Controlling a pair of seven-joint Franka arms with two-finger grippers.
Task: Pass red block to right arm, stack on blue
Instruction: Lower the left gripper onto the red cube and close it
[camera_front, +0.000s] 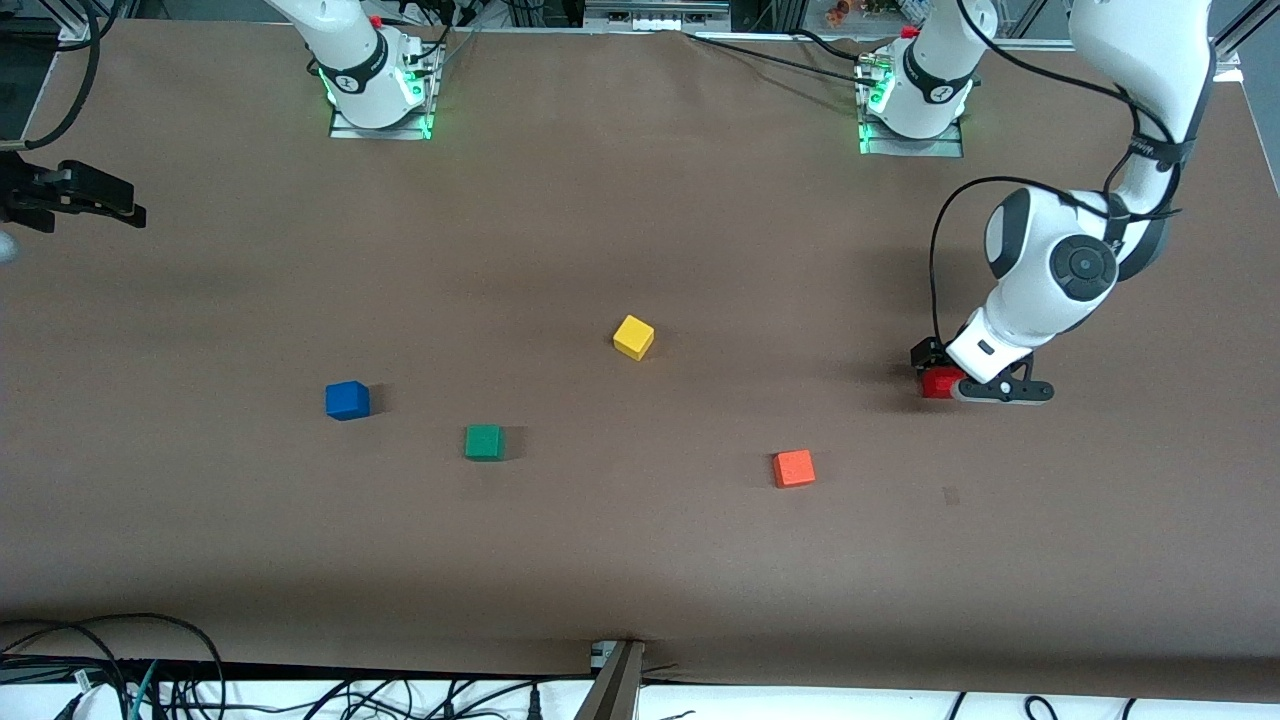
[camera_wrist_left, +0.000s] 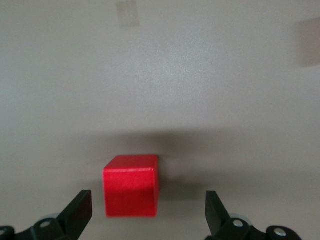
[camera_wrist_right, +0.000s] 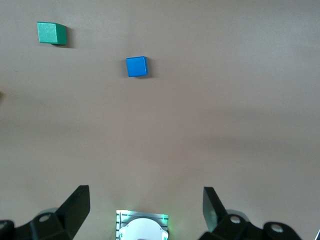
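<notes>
The red block sits on the brown table toward the left arm's end. My left gripper is above the table with its fingers open over the block. In the left wrist view the block shows between the open fingers of the left gripper, closer to one finger, with a gap on each side. The blue cube sits toward the right arm's end and also shows in the right wrist view. My right gripper is open and empty, held high at the table's edge.
A green cube lies beside the blue one, a little nearer the front camera. A yellow cube sits mid-table. An orange cube lies nearer the front camera than the red block. Cables run along the table's front edge.
</notes>
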